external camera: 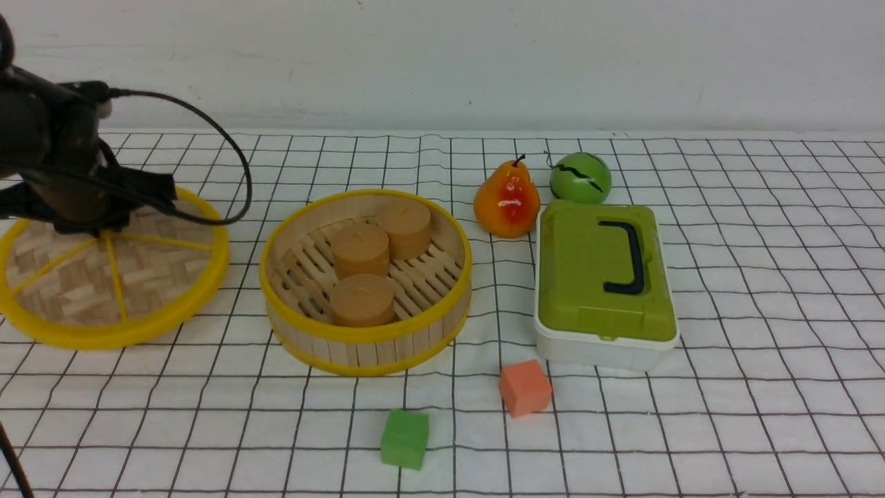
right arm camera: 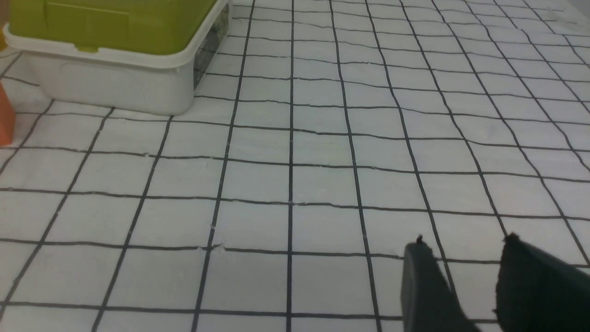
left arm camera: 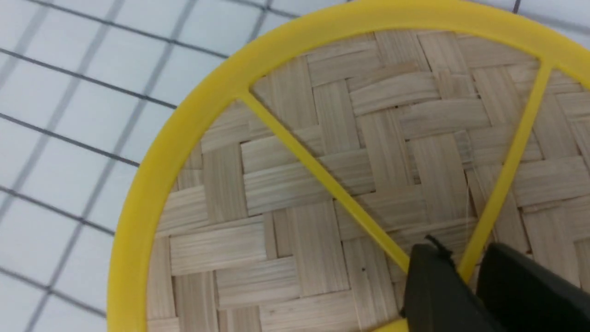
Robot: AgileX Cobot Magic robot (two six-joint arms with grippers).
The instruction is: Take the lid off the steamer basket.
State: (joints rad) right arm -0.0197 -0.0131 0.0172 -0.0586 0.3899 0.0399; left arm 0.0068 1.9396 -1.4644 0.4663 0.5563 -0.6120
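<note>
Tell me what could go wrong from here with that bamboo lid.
The left gripper is at the centre of the lid, where the spokes meet, so the disc might tip if the pinch slips. The cable looping near the lid's far edge could snag as the arm moves. Swinging back right, the lid might bump the open steamer basket.

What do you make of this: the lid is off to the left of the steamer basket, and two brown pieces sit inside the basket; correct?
Not quite: the front view shows three brown pieces in the steamer basket, not two.
</note>
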